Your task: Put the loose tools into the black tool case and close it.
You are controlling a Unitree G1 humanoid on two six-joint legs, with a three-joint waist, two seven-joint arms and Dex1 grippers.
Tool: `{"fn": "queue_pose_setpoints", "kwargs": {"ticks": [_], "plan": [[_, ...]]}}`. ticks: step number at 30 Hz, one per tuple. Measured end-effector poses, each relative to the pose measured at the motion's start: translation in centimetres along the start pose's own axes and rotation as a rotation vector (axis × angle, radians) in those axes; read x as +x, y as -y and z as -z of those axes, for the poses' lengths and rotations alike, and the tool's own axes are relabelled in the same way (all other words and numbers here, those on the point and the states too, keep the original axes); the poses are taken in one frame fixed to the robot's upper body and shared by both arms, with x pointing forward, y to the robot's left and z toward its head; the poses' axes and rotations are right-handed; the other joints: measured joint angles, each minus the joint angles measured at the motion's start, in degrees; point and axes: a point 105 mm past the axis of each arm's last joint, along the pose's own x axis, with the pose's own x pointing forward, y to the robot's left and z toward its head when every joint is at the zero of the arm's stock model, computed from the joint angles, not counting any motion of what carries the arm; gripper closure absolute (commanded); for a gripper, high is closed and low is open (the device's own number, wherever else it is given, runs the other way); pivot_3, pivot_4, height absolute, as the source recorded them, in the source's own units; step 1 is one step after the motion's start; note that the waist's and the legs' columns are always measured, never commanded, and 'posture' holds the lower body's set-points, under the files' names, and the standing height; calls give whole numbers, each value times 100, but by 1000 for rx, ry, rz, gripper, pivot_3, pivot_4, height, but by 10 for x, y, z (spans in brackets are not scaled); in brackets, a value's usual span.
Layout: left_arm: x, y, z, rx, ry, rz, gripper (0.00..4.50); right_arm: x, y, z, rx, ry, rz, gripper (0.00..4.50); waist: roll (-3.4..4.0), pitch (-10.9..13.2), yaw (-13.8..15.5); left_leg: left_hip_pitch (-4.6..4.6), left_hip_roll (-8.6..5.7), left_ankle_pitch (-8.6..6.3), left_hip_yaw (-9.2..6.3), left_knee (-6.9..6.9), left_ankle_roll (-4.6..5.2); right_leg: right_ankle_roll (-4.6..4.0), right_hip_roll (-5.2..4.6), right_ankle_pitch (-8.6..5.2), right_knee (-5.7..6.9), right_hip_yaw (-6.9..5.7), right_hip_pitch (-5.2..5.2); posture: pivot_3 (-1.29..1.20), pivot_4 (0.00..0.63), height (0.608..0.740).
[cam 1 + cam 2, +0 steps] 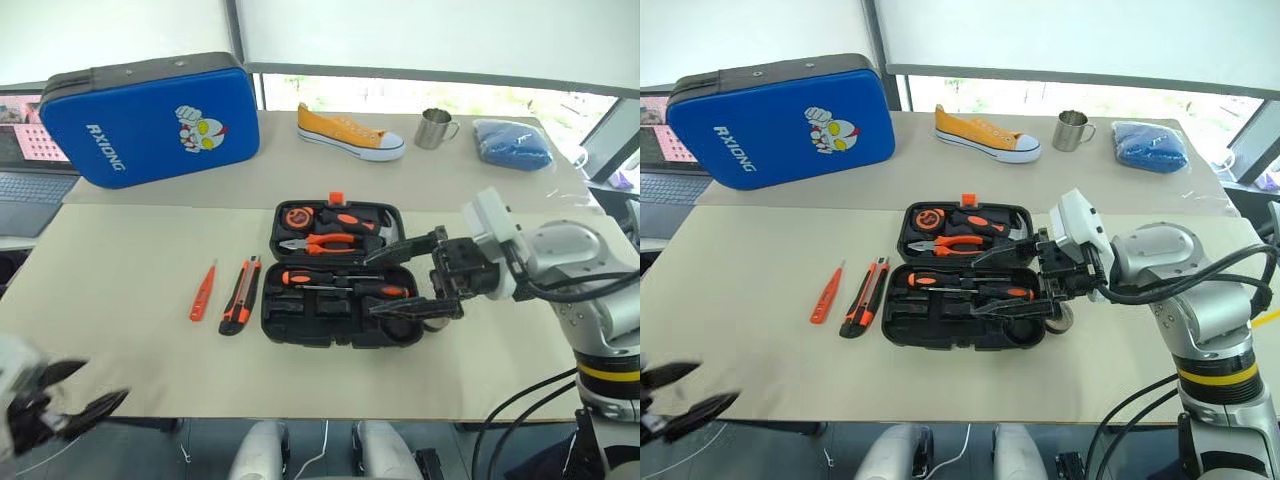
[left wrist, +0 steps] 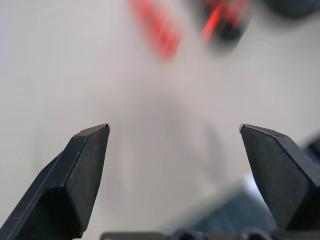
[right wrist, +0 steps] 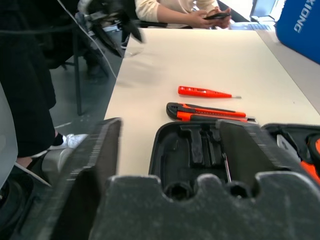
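The black tool case (image 1: 300, 320) lies open at the table's middle. Two black-and-orange screwdrivers (image 1: 322, 277) rest in its near half. Left of the case, on the table, lie the utility knife (image 1: 240, 295) and the thin orange tester pen (image 1: 203, 291). My right gripper (image 1: 398, 278) hovers open over the case's right end, pointing left, with nothing between its fingers. A small grey round shape (image 1: 1064, 318), perhaps the tape roll, peeks out under it. My left gripper (image 1: 100, 385) is open and empty, low at the table's near left corner.
The case's far half holds orange-handled pliers (image 1: 325, 242) and a tape measure (image 1: 297, 215). A blue zip case (image 1: 150, 120), a yellow sneaker (image 1: 350, 133), a metal mug (image 1: 434, 128) and a blue cloth (image 1: 512, 142) line the back. A seated person (image 3: 185, 10) shows in the right wrist view.
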Motion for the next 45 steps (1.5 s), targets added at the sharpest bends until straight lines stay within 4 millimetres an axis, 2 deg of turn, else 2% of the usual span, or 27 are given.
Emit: {"fn": "queue_pose_setpoints", "kwargs": {"ticks": [2, 5, 6, 10, 11, 14, 16, 19, 23, 28, 30, 38, 39, 40, 42, 43, 45], "plan": [[1, -1, -2, 4, 4, -11, 0, 2, 3, -6, -29, 14, -12, 67, -1, 0, 61, 6, 0, 2, 0, 0, -3, -30, -7, -17, -2, -8, 5, 0, 150, 739], [12, 0, -18, 64, 10, 11, 0, 3, 3, -6, -37, 17, -26, 67, -14, -8, 95, 6, -1, 2, -1, 0, -4, -33, -10, -20, -1, -11, 10, 0, 150, 739], [17, 2, -26, 93, 13, 24, 0, 3, 2, -5, -38, 16, -30, 67, -17, -10, 85, 0, -1, 2, 5, 0, -4, -5, -13, -2, 2, -8, 21, 0, 150, 739], [42, 4, -57, 117, -27, 58, 0, 3, 2, -7, -40, 24, -29, 67, -12, -6, 79, -12, -8, 3, -10, -1, -4, -3, -11, -1, 21, -13, 9, 0, 150, 739], [52, 4, -77, 94, -6, 72, 0, 2, 0, -11, -43, 36, -19, 67, -13, -3, 82, -14, -8, 4, -16, -1, -6, -3, -3, -1, 27, -13, 12, 0, 150, 739], [62, 12, -95, 61, -21, 124, 0, 2, -2, -15, -49, 50, 1, 67, -19, 0, 31, -12, -5, 4, -21, -3, -7, -3, 4, -1, 29, -12, 9, 0, 150, 739], [74, 16, -103, 47, -99, 160, 0, 5, -5, -10, -35, 52, 29, 67, -22, 1, -29, -14, -7, 3, -22, -5, -8, -3, 15, -1, 28, -11, 6, 0, 150, 739], [94, 6, -116, 11, -149, 104, 0, 13, -11, 0, 3, 63, 42, 67, -20, 3, -58, -18, -13, 4, -23, -6, -9, -5, 26, -1, 33, -9, 1, 0, 150, 739], [118, 6, -127, -1, -260, 116, 0, 18, -14, 0, 3, 82, 98, 67, -23, 4, -73, -21, -13, 4, -19, -6, -11, -4, 24, -1, 35, -3, -6, 0, 150, 739], [133, 2, -124, -49, -357, 122, 0, 17, -15, 5, 22, 81, 140, 67, -25, 5, -50, -38, -13, 4, -19, -2, -11, -4, 25, -1, 36, -4, -21, 0, 150, 739], [147, 5, -133, -85, -349, 131, 0, 18, -15, 7, 30, 79, 153, 67, -28, 7, -18, -45, -16, 6, -20, 7, -12, -4, 24, -1, 36, -7, -21, 0, 150, 739], [164, 8, -133, -136, -420, 147, 0, 19, -16, 0, 18, 104, 174, 67, -35, 11, -43, -82, -18, 14, -20, 8, -25, -4, 24, -1, 50, -2, -69, 0, 150, 739], [165, 7, -133, -140, -424, 146, 534, 20, -17, -1, 17, 109, 172, 0, -35, 11, -44, -84, -19, 15, -20, 8, -26, -4, 24, -1, 53, -1, -73, 0, 150, 739], [165, 7, -133, -139, -430, 143, 604, 20, -17, -2, 17, 114, 173, 0, -35, 11, -45, -84, -19, 15, -20, 8, -26, -4, 24, -1, 55, -1, -72, 0, 150, 739], [167, 6, -132, -127, -445, 127, 1320, 21, -18, -3, 16, 120, 171, 0, -35, 11, -42, -84, -19, 15, -20, 8, -26, -4, 24, -1, 54, -1, -72, 0, 150, 739], [167, 5, -131, -122, -453, 119, 1878, 21, -19, -4, 12, 120, 175, 0, -35, 11, -41, -84, -20, 15, -19, 8, -26, -4, 23, -1, 54, -1, -72, 0, 150, 739], [167, 4, -130, -117, -460, 110, 2406, 21, -18, -4, 11, 121, 183, 0, -35, 11, -41, -84, -20, 15, -19, 8, -26, -4, 23, -1, 54, -1, -71, 0, 150, 739]]}}
